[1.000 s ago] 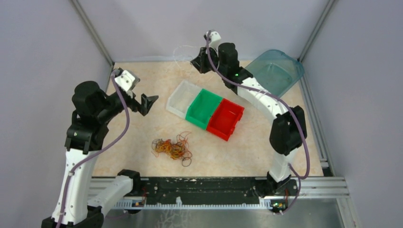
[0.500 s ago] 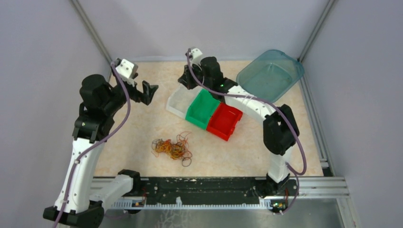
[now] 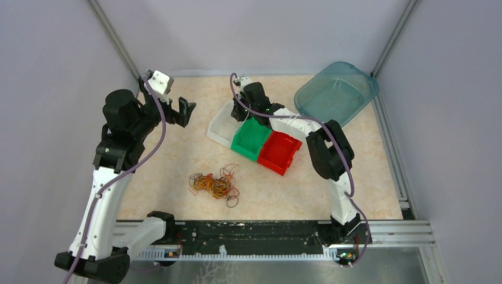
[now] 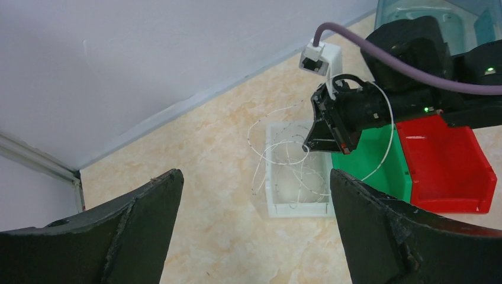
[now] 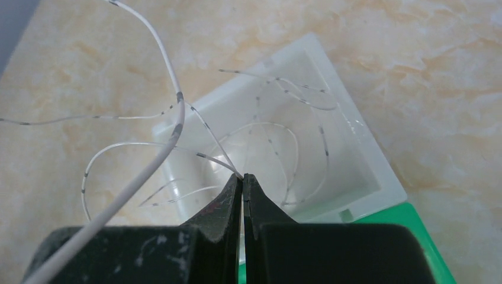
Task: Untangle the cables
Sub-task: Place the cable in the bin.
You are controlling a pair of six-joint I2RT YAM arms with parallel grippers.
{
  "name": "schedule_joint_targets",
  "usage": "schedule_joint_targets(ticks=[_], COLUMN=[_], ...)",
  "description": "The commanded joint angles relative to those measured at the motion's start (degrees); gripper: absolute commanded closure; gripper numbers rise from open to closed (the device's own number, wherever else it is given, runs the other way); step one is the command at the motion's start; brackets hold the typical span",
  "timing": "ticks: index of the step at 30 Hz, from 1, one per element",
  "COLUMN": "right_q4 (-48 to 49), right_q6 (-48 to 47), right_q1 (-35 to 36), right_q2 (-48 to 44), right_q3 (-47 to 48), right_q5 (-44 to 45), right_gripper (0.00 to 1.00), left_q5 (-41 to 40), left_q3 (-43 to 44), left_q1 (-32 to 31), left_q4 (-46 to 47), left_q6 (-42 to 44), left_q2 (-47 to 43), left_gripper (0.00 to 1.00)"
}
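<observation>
The tangle of cables (image 3: 214,185), thin orange, red, yellow and brown loops, lies on the table in front of the bins, with no gripper near it. My right gripper (image 5: 242,176) is shut, pinching a thin white cable (image 5: 177,112) at its very tips. That cable's loops hang into and beside the white bin (image 5: 379,177). In the top view the right gripper (image 3: 238,112) sits low over the white bin (image 3: 220,127). My left gripper (image 4: 254,173) is open and holds nothing. It hovers at the back left (image 3: 188,112), facing the bins.
A green bin (image 3: 254,137) and a red bin (image 3: 281,149) adjoin the white one in a diagonal row. A teal tub (image 3: 337,92) leans in the back right corner. A dark loop (image 3: 232,202) lies by the tangle. Grey walls enclose the table.
My right arm has swung from the back wall down to the white bin, carrying the white cable. The left gripper has shifted slightly back.
</observation>
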Motion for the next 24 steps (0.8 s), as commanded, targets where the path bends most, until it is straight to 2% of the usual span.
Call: schedule_joint_targets(ticks=[1, 11, 15, 19, 24], right_q4=[-6.0, -8.0, -9.2, -12.7, -12.7], right_q6=[-2.2, -7.5, -9.4, -11.7, -11.9], right_q1=[-0.3, 1.3, 2.0, 3.3, 3.8], right_q2=[3.5, 4.7, 5.2, 8.3, 9.8], right_q3=[5.1, 6.0, 8.3, 13.7, 14.7], right_q5=[7.9, 17.8, 19.1, 22.8, 24.0], right_gripper=[1.0, 1.0, 1.0, 1.0, 1.0], left_q5=[0.9, 2.3, 12.1, 20.6, 28.2], left_q3=[1.6, -2.0, 2.4, 9.8, 10.0], left_q1=[0.0, 1.1, 9.4, 10.9, 13.1], left_q4=[1.2, 4.4, 3.8, 0.1, 5.3], left_q6=[0.9, 2.8, -2.9, -3.9, -9.3], left_q2=[1.1, 7.3, 17.5, 26.3, 30.6], left_gripper=[0.0, 0.0, 0.0, 0.0, 0.0])
